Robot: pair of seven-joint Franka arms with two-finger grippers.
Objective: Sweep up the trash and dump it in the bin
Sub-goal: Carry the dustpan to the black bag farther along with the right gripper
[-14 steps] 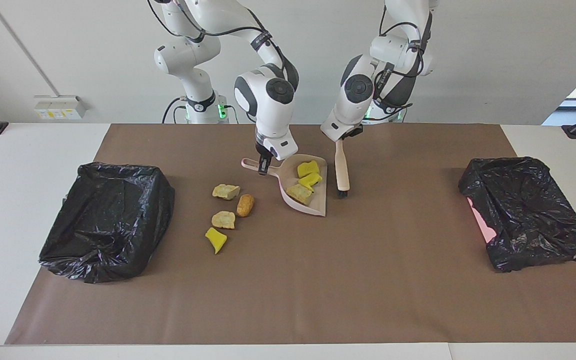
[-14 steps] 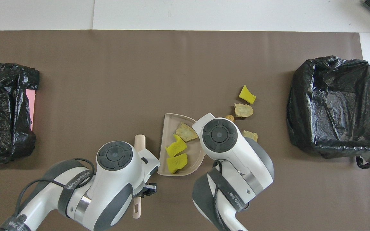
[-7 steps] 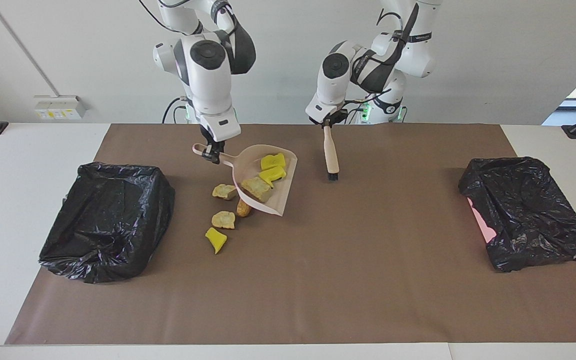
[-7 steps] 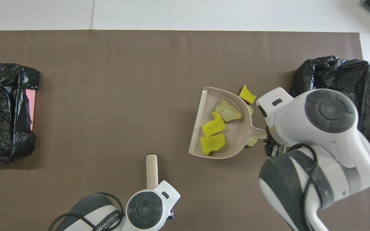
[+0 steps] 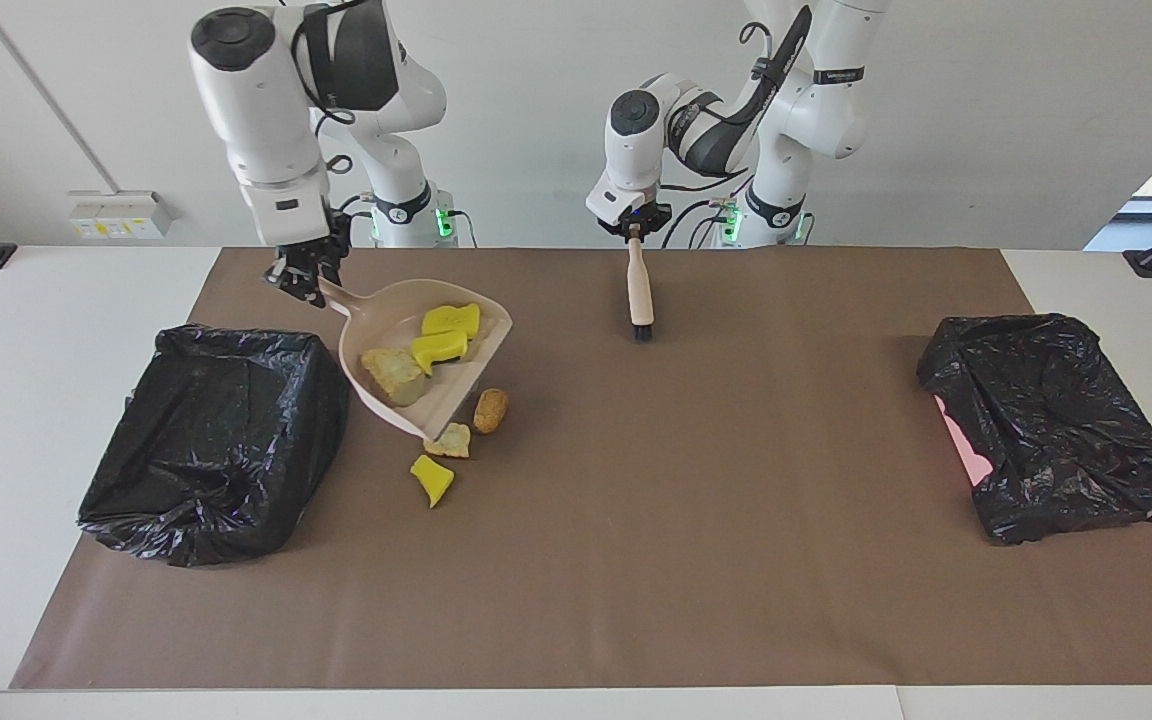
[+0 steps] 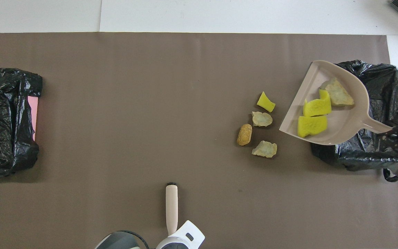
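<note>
Your right gripper (image 5: 302,280) grips the dustpan (image 5: 423,360) handle, pan raised beside the bin (image 5: 216,440), three scraps (image 5: 441,335) inside, four scraps (image 6: 259,129) on the worktop. Your left gripper (image 5: 633,232) clasps the brush (image 5: 639,295).

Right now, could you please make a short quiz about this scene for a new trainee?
1. How many scraps lie in the dustpan?
2. True or false: the left gripper holds the brush.
3. Which thing is the dustpan partly over in the overhead view? A) the bin at the right arm's end; B) the bin at the left arm's end; C) the brush.

Key:
1. Three: two yellow, one tan. Four scraps are on the mat.
2. True. The right gripper holds the dustpan handle.
3. A
</note>
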